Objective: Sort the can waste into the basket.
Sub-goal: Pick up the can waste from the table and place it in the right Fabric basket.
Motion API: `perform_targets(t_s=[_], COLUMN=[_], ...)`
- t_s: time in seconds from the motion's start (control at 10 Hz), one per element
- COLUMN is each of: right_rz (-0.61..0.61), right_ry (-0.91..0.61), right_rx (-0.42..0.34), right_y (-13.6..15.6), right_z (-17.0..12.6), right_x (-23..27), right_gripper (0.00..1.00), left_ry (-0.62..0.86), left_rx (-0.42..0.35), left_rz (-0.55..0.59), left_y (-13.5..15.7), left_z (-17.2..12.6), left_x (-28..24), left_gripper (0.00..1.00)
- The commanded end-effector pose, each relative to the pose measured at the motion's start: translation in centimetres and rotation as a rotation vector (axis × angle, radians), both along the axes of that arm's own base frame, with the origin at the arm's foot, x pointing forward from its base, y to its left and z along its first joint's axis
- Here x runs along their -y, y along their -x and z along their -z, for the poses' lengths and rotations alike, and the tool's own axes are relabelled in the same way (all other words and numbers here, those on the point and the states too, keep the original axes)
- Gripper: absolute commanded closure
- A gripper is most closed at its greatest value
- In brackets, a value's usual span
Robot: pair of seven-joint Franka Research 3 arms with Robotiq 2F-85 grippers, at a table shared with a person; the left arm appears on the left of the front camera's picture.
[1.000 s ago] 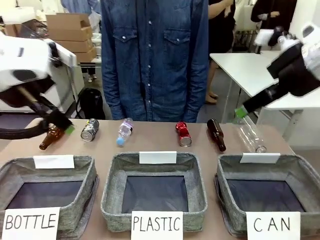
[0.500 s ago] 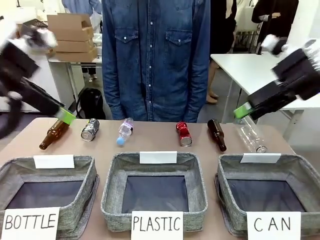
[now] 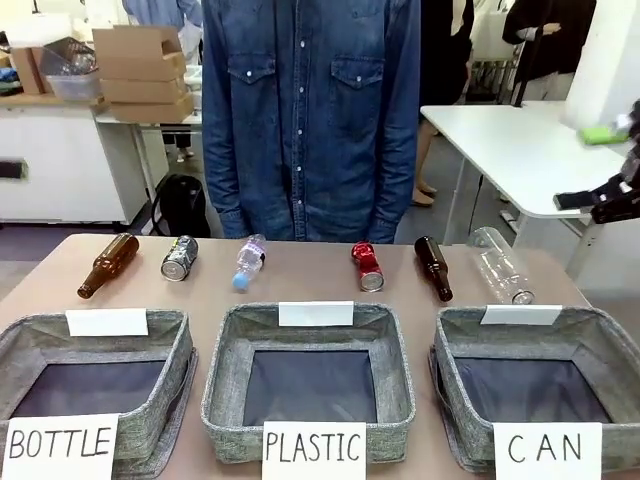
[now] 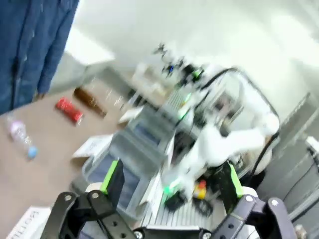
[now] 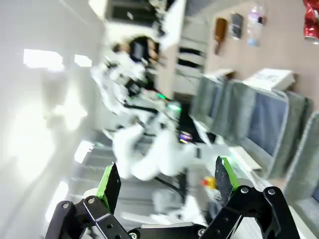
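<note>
Across the bench (image 3: 310, 283), at the near right corner: CAN basket (image 3: 600, 338), grey, nothing inside, next to the PLASTIC basket (image 3: 225, 350) at the middle. Up and off to either side, clear of the bench: left fingers (image 4: 172, 178) spread wide with nothing between; right fingers (image 5: 167, 181) likewise apart and bare. Along the far edge, lying on their sides: red can (image 3: 367, 267) just right of centre, between a plastic bottle (image 3: 249, 262) and a brown bottle (image 3: 433, 268), lengthwise near-to-far with a slight slant, silver end toward the baskets; roughly behind the right part of the PLASTIC basket, so nearer the right arm. Dark can (image 3: 180, 257) over at the left, just beside a second brown bottle (image 3: 108, 265), same near-to-far lie, well apart from the CAN basket, nearer the left arm. Probably best: right arm for red, down from above with fingers set across the short width. Neither can in the basket yet.
</note>
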State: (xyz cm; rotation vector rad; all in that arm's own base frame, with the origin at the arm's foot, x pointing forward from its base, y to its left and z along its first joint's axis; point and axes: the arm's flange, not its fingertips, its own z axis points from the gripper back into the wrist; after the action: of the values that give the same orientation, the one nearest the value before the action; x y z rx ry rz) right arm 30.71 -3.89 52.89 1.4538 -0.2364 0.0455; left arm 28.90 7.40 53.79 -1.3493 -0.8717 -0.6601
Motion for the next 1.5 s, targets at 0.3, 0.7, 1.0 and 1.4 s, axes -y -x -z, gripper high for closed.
perform_targets(t_s=[0.3, 0.7, 1.0, 1.4], right_rz=[0.103, 0.103, 0.103, 0.103], right_ry=[-0.205, -0.205, -0.205, -0.205], right_rx=[-0.11, -0.11, -0.11, -0.11], right_y=[-3.6, -3.6, -3.6, -3.6], right_z=[2.2, 2.2, 2.2, 2.2], right_x=[-0.6, -0.6, -0.6, -0.6], right_gripper=[0.0, 0.0, 0.0, 0.0], left_ry=[0.26, 0.26, 0.26, -0.011], left_rx=[-0.015, -0.015, -0.015, -0.223], left_rz=[-0.045, -0.045, -0.045, -0.067], left_y=[-1.4, -1.4, -1.4, -5.6], left_z=[0.5, 0.5, 0.5, -0.5], left_x=[-1.2, -1.2, -1.2, 0.8], left_gripper=[0.0, 0.0, 0.0, 0.0])
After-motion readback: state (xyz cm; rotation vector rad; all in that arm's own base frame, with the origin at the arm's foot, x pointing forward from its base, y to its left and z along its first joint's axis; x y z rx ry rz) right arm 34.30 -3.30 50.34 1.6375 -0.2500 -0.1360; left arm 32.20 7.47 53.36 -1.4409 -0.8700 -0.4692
